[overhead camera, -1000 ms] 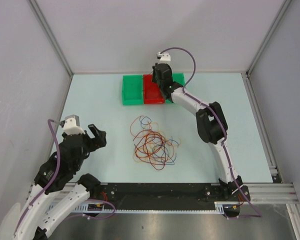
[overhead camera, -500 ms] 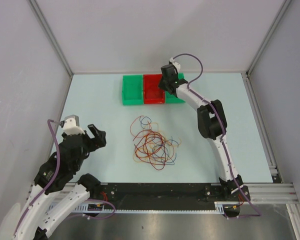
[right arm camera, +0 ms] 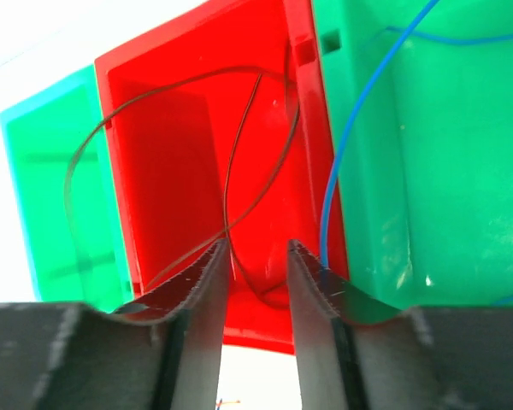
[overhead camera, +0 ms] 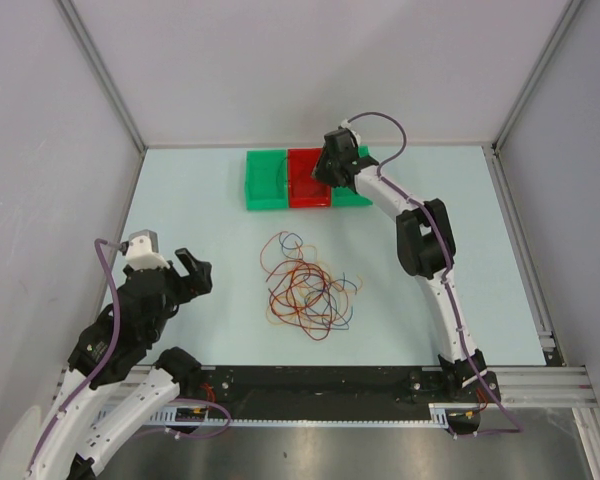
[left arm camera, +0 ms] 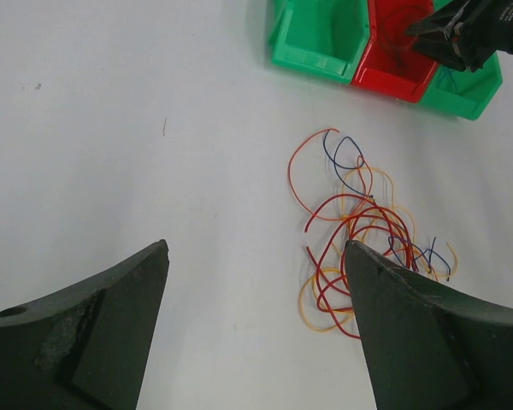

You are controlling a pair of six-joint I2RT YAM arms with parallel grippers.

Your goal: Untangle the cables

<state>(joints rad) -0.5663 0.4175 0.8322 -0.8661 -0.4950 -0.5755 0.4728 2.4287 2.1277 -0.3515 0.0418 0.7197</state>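
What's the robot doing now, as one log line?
left gripper: open | right gripper: open over red bin | dark cable: mostly in bin | tangle: on table

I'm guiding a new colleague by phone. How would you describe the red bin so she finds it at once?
Look along the far edge of the pale table, where three bins stand in a row. It is the middle one, the red bin, flanked by two green bins.

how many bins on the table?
3, side by side: left green bin, middle red bin, right green bin, partly covered by the right arm.
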